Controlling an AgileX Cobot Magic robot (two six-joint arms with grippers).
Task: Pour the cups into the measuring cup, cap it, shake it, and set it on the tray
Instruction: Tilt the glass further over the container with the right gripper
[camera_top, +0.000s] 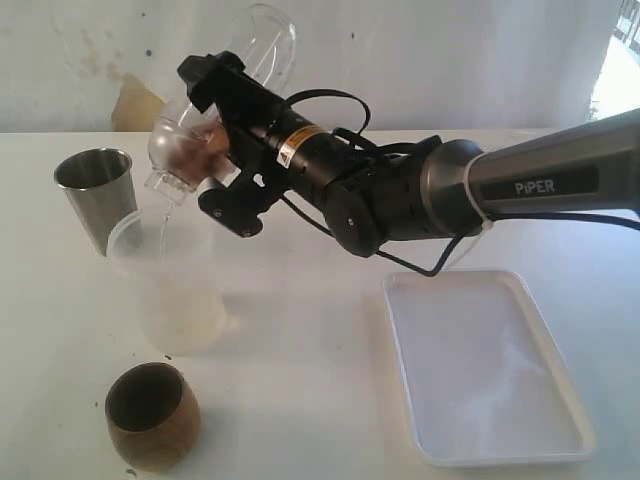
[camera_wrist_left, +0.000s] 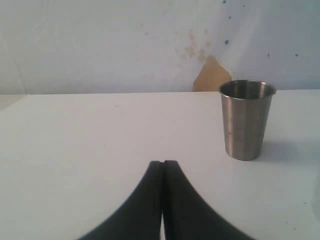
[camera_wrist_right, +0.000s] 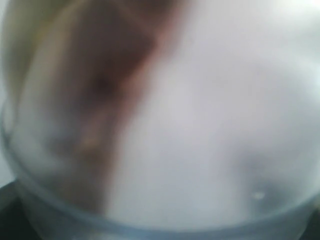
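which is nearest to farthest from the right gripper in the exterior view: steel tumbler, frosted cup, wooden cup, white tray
From the raised right gripper, holding the measuring cup:
1. Frosted cup, just below it.
2. Steel tumbler, to its left.
3. Wooden cup, front left, and white tray, at right: too close to call.

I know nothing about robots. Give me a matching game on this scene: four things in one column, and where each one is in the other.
Things:
1 steel tumbler
2 wooden cup
3 measuring cup
4 tray

Places, as the exterior view shows them:
A held tilted in the air
B lying flat on the right
C standing front left
D standing back left

Pairs: 1-D, 2-C, 3-A, 4-B
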